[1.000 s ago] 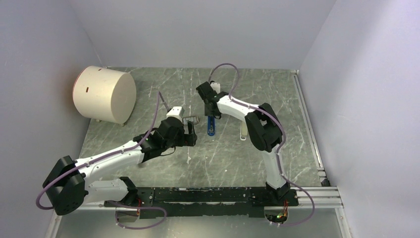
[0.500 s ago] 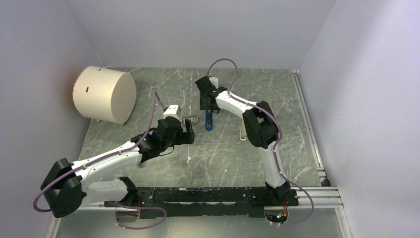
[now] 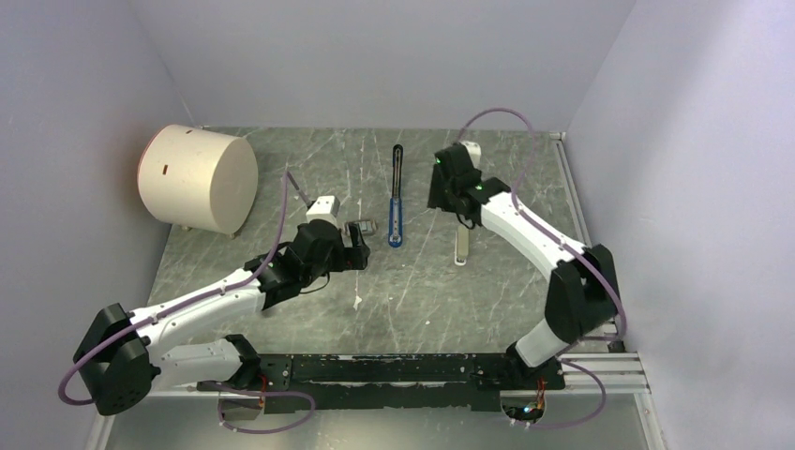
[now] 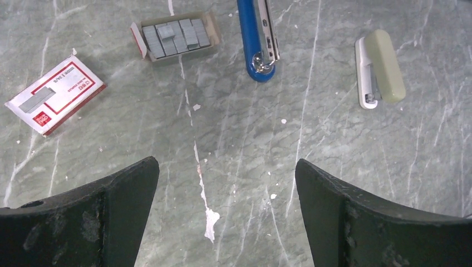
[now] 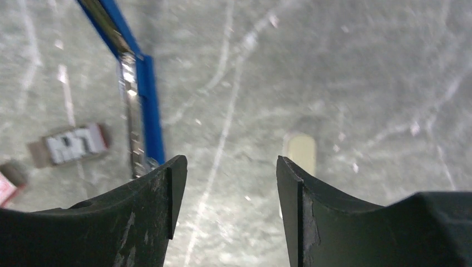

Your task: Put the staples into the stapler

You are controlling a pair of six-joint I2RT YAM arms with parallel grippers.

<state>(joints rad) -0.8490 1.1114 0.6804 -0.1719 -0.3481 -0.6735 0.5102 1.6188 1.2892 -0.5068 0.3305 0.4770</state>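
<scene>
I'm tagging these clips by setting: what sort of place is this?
Likely a robotics lab test cell: plain pale walls box in a marbled tabletop, a left arm and a right arm are bolted to a rail at its near edge, and an opened blue stapler lies between them.

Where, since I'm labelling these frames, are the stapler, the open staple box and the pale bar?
stapler (image 4: 249, 39), left wrist view, blue arm.
staple box (image 4: 214, 33), left wrist view, right end wall.
pale bar (image 4: 387, 64), left wrist view, top cover.
</scene>
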